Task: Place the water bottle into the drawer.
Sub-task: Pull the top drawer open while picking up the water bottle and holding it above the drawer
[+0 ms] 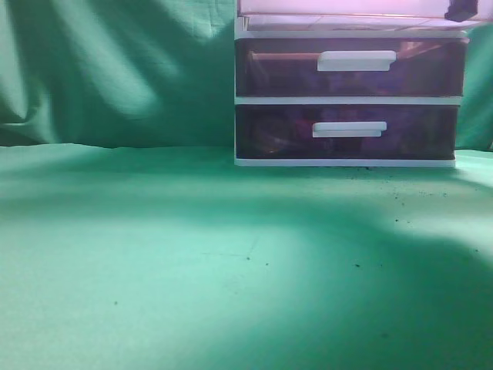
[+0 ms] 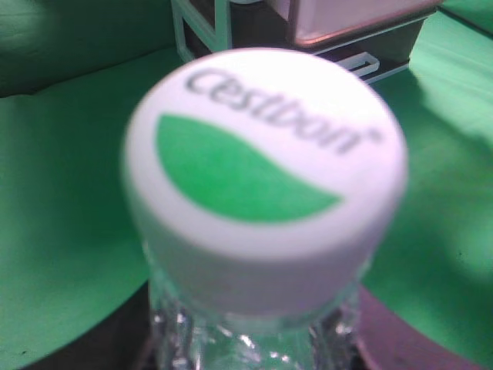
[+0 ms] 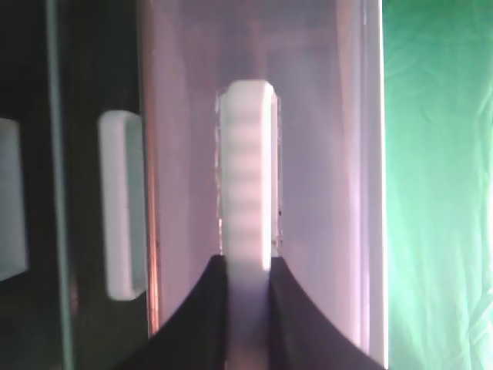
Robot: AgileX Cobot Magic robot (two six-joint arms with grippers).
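Observation:
The water bottle (image 2: 266, 169) fills the left wrist view: clear plastic, white cap with a green logo, seen from above the cap. My left gripper (image 2: 258, 347) is shut on the bottle's neck, and its dark fingers show at both sides. Neither appears in the exterior view. The top drawer (image 3: 323, 154) has a translucent purple front and a white bar handle (image 3: 246, 169). My right gripper (image 3: 248, 270) is shut on that handle. The drawer stands pulled out from the cabinet (image 2: 354, 11) and shows at the top edge of the exterior view (image 1: 347, 8).
The white-framed cabinet (image 1: 239, 100) stands at the back right on green cloth (image 1: 192, 254). Its two lower drawers (image 1: 350, 69) (image 1: 347, 131) are closed. A green backdrop (image 1: 115, 69) hangs behind.

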